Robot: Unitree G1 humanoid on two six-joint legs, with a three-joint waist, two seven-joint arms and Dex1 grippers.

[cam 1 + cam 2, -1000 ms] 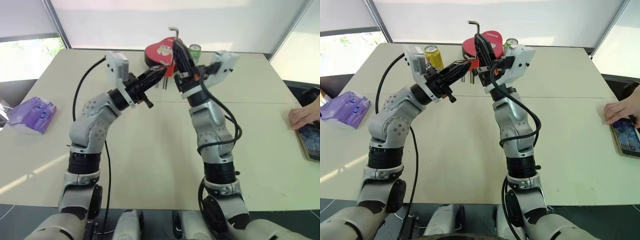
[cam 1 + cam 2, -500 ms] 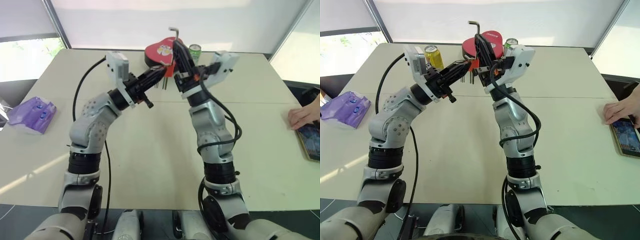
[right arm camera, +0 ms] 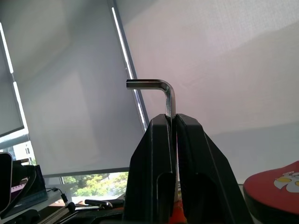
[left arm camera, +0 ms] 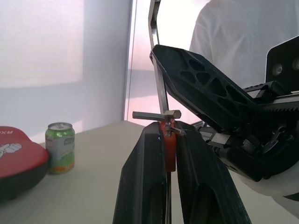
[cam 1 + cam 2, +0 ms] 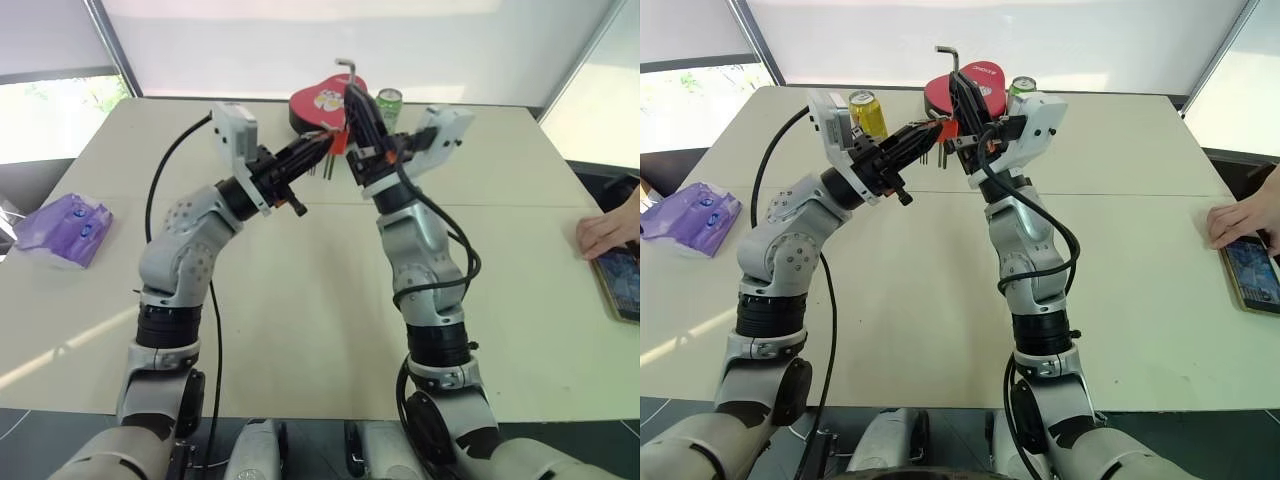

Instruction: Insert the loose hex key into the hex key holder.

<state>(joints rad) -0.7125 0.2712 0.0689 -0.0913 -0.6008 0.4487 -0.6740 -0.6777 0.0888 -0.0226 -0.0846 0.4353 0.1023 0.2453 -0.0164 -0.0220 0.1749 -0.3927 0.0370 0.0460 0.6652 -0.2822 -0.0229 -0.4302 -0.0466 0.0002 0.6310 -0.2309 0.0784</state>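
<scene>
A pale beige table (image 5: 300,300) runs out in front of me toward a wall of white roller blinds, with daylight coming through the window on the far left. Both my arms are raised over the far middle of the table, and the two pincers meet there.

My left gripper (image 4: 167,154) is clamped tight on the hex key holder (image 4: 168,148), the small orange-red block, which sits squeezed between my two black fingers (image 4: 142,182). A short silver key (image 4: 156,114) sticks out sideways from the top of the block.

My right gripper (image 3: 172,122) is pinched shut on the loose hex key (image 3: 161,88). Its long shaft runs down between my fingers, and its bent end stands clear above the fingertips. From the head the key (image 5: 952,60) rises upright above the two grippers, just to the right of the holder (image 5: 948,127). Seen from my left wrist, the shaft passes right at the top of the holder; I cannot tell whether its lower tip has entered a slot.

Behind my hands on the far side of the table lie a red heart-shaped tin (image 5: 318,100), a green can (image 5: 389,100) and a yellow can (image 5: 867,111). A purple packet (image 5: 62,230) lies at the left edge. At the right edge a person's hand (image 5: 1246,222) rests beside a phone (image 5: 1250,272).
</scene>
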